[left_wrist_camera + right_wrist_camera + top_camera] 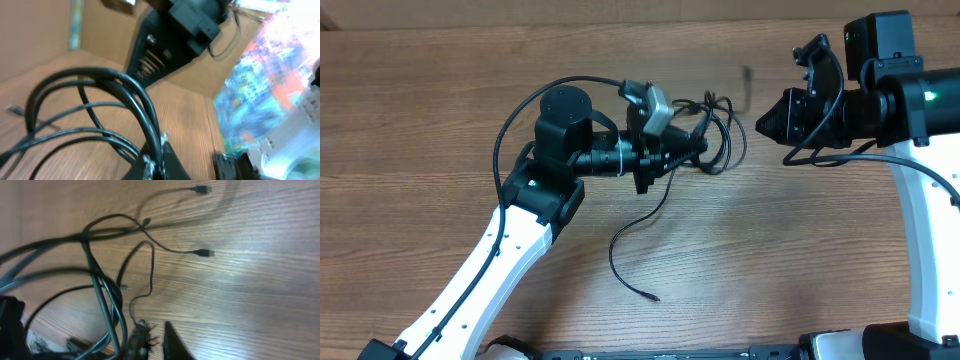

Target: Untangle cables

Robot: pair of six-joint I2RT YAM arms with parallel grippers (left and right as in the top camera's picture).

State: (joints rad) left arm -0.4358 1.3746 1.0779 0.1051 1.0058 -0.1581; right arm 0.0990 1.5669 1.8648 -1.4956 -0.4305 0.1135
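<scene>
Overhead view. Nearest: loose plug end [653, 297] of one thin black cord, hanging above the wooden table [440, 120], strand curving away toward the tangle. Mid-table: left gripper [698, 148], clamped tight on the cables [722, 150]; bundle looped in a knot just right of its fingers, hanging above the wood. Far right: right gripper [760, 122], just right of the knot; contact and jaw state not discernible. Right wrist view: small plug [205, 253] and second plug [202, 189], dangling above the wood beyond the loops.
</scene>
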